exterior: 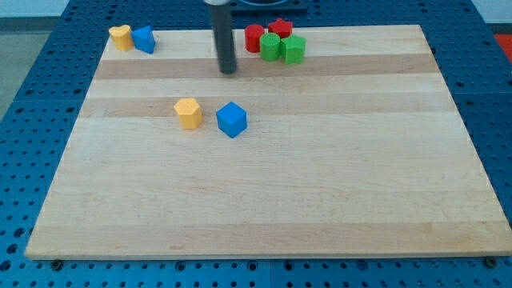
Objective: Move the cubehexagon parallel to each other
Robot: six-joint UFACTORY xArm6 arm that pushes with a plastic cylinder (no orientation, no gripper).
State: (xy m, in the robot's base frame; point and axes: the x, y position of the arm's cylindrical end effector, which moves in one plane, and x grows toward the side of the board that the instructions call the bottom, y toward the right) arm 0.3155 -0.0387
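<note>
A blue cube (pixel 232 119) sits on the wooden board (pixel 264 192), left of centre. A yellow hexagon block (pixel 189 113) lies just to its left, a small gap between them. My tip (pixel 230 70) stands above the blue cube in the view, toward the view's top, apart from both blocks. The rod rises straight out of the view's top edge.
A yellow heart-like block (pixel 121 37) and a blue block (pixel 144 39) touch at the top left corner. A red cylinder (pixel 254 38), a red star-like block (pixel 280 29) and two green blocks (pixel 270 46) (pixel 294 50) cluster at the top, right of the rod.
</note>
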